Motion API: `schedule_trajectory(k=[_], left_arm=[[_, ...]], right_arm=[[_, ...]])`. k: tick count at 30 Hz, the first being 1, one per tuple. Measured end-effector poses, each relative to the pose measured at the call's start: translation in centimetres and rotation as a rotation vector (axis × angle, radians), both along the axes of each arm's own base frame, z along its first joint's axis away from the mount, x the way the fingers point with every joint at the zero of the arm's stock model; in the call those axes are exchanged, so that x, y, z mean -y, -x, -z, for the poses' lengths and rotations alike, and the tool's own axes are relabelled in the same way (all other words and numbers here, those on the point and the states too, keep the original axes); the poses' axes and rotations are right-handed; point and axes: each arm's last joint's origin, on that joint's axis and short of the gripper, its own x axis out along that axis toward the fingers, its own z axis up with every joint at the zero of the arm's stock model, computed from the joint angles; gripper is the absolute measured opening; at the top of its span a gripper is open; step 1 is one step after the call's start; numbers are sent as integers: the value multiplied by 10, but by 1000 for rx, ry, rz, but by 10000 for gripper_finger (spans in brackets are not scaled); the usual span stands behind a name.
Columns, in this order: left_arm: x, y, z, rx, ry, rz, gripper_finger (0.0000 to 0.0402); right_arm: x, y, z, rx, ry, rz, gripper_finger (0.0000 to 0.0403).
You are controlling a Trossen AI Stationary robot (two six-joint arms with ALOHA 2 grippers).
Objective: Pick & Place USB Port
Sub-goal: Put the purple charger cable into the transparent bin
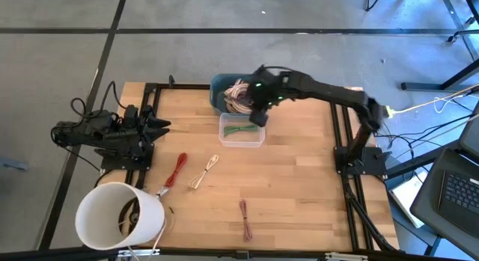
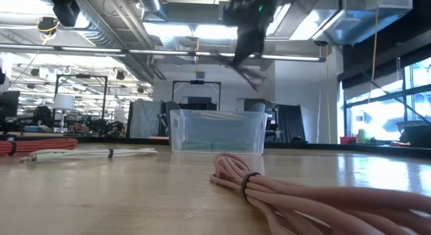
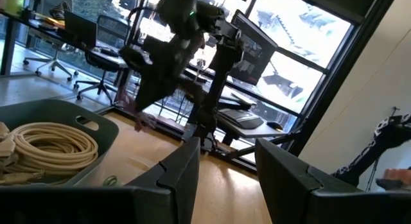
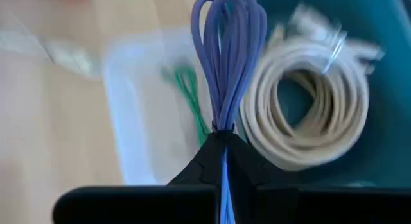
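Right gripper (image 4: pixel 223 144) clamped on purple cable bundle (image 4: pixel 228 51) above clear bin (image 1: pixel 241 130); centre over bin before releasing. Left gripper (image 3: pixel 221 169) parted, idle.

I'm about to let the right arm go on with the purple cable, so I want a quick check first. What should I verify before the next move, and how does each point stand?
1. Right gripper shut on the purple cable: ok.
2. Cable lifted off the table, above the teal bin and clear container: ok.
3. Clear container has room; only a green cable lies inside: ok.
4. Left gripper parked open at the table's left side, away from the container: ok.
5. Cable's dangling end clear of the beige coil: cannot tell.
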Motion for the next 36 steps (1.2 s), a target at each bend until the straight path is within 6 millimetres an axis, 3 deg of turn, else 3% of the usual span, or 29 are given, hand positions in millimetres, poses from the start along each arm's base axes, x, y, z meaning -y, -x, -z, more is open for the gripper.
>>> schedule_trajectory(k=[5,9,21,27,36], left_arm=[[0,0,0,0,0,3,143],[0,0,0,0,0,3,143],[0,0,0,1,0,3,143],[0,0,0,3,0,3,143],[0,0,0,2,0,4,143]], right_arm=[[5,-22,32,-351,16,-107,4],[1,-37,58,-452,-18,-184,4],[-39,-72,71,-359,52,-335,2],[-35,-81,93,-381,14,-325,2],[-15,-92,136,-416,-37,-308,2]])
